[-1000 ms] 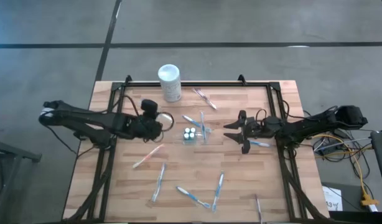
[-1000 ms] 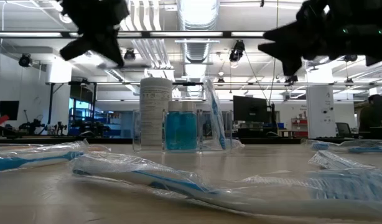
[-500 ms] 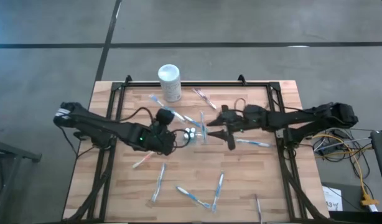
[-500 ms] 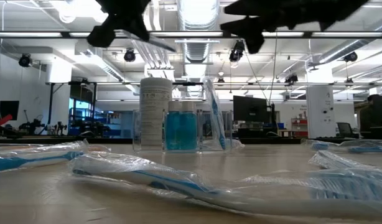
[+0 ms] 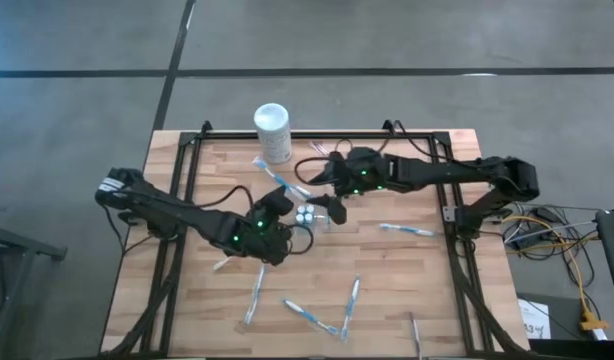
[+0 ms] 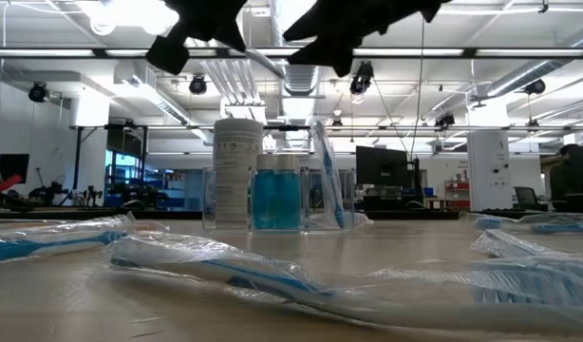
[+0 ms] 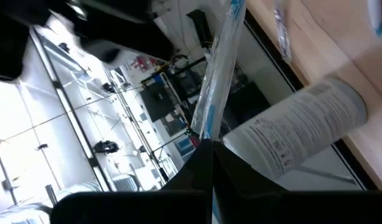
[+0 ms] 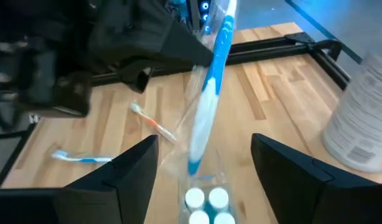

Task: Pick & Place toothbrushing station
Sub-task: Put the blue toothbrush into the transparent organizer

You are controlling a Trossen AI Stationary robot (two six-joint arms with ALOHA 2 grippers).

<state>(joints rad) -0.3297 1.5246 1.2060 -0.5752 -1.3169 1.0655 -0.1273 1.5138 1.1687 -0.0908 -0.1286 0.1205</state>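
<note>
A: Wooden table (image 5: pixel 407 290), lab behind. Where's the station (image 5: pixel 307 216)?

B: Mid-table. My left gripper (image 5: pixel 278 204), clamped on 1 wrapped toothbrush (image 5: pixel 274 178), holds it beside it; my right gripper (image 5: pixel 332 201) gapes empty above. Several brushes remain scattered.

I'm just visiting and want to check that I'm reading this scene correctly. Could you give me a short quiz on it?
1. True or false: the right tool is open.
2. What does the left tool hold? A) a wrapped toothbrush B) a sponge C) nothing
3. Fill in: the white canister stands ____ (upright / on its side).

Key: 1 true; 2 A; 3 upright.
</note>
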